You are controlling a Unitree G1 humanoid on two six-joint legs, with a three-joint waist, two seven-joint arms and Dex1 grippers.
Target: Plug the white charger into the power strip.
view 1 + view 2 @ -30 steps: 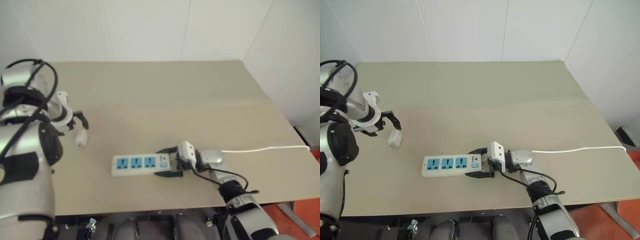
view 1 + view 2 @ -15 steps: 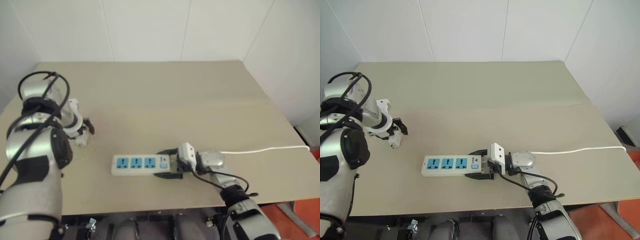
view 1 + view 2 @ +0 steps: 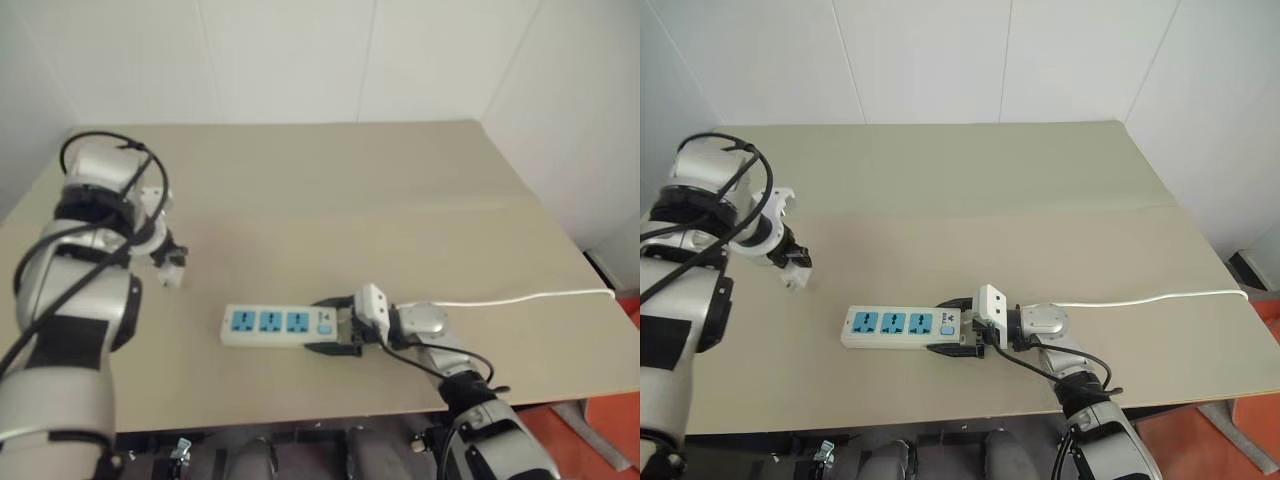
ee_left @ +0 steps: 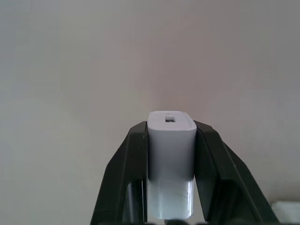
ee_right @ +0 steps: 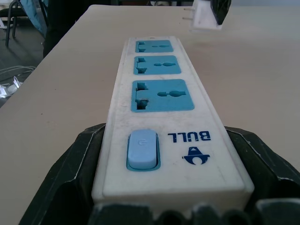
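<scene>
At the table's (image 3: 400,190) left, the left gripper (image 4: 171,136) is clamped on the charger (image 4: 171,140), held just above the surface. Well to its right lies the strip (image 3: 278,325), its switch end gripped between the right gripper's (image 3: 335,325) fingers, cable (image 3: 530,297) trailing right.

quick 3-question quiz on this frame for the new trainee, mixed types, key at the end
1. True or false: the left gripper is shut on the charger.
2. Which end of the strip sits between the right gripper's fingers? A) the switch end B) the far socket end C) the middle
3. Fill in: the strip has ___ blue sockets, none with anything plugged in.

Key
1. True: the black fingers clamp its two sides, and it is lifted off the table.
2. A: the fingers flank the blue switch.
3. Three.
</scene>
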